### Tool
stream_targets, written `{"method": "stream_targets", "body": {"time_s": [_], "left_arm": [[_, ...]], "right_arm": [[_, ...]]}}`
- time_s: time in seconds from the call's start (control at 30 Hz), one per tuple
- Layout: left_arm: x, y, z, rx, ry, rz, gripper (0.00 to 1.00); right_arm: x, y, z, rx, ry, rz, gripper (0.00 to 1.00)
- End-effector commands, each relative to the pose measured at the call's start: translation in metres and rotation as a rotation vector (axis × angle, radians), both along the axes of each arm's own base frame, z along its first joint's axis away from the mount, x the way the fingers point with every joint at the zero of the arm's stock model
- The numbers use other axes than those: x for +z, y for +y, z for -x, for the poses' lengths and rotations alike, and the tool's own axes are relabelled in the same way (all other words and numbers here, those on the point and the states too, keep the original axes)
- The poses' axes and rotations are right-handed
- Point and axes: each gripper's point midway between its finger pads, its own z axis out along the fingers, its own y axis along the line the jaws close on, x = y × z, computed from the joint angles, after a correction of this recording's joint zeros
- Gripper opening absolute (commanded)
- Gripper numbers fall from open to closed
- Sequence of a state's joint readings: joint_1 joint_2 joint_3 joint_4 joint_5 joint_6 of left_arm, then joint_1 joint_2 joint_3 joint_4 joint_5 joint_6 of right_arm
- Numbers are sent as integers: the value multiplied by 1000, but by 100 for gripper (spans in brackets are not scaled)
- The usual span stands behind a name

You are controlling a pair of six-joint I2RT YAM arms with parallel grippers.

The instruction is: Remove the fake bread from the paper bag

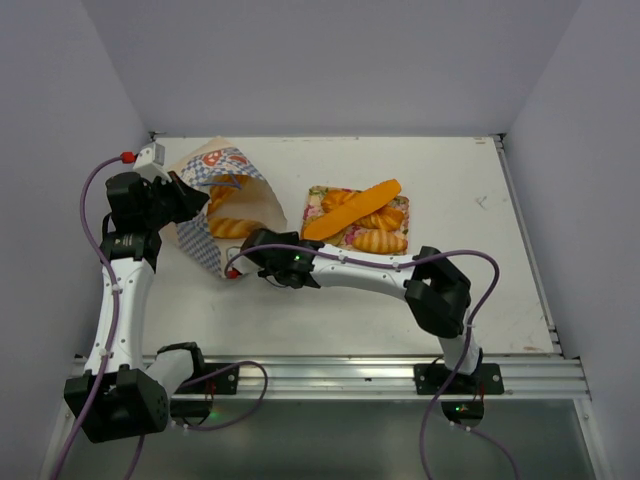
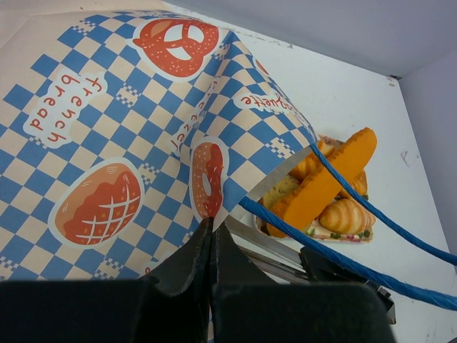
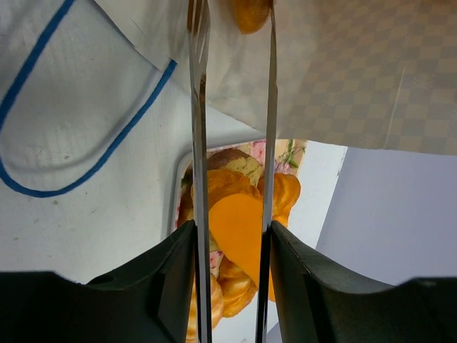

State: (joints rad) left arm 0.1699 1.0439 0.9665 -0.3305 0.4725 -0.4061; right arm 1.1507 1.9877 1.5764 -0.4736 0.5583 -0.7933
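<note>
Fake bread inside paper bag; left gripper clamps its rim, right gripper jaws narrowly parted, empty, at mouth; floral tray beside.

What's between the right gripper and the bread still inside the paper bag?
Nothing visible. The left gripper pinches the paper bag at its edge. The bag's mouth gapes, and the right gripper reaches into it with open fingers, a bread at their tips. The blue cord handle lies off to one side of them.
</note>
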Motion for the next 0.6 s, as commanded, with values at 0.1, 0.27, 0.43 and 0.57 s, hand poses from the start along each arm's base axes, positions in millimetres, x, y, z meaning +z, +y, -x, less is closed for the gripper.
{"method": "stream_targets", "body": {"time_s": [0.1,0.27,0.43,0.57], "left_arm": [[13,-4,2,-21,-46,22,0],[12,-4,1,-19,-43,20,0],[12,-3,1,-18,-45,17,0],[13,-3,0,-16,-46,18,0]], "right_arm": [[17,16,-13,-20,-59,-76,47],[22,18,-13,-12,-69,-91,47],[36,17,-12,-3,-86,-128,47],[46,16,-11,2,-98,-151,47]]}}
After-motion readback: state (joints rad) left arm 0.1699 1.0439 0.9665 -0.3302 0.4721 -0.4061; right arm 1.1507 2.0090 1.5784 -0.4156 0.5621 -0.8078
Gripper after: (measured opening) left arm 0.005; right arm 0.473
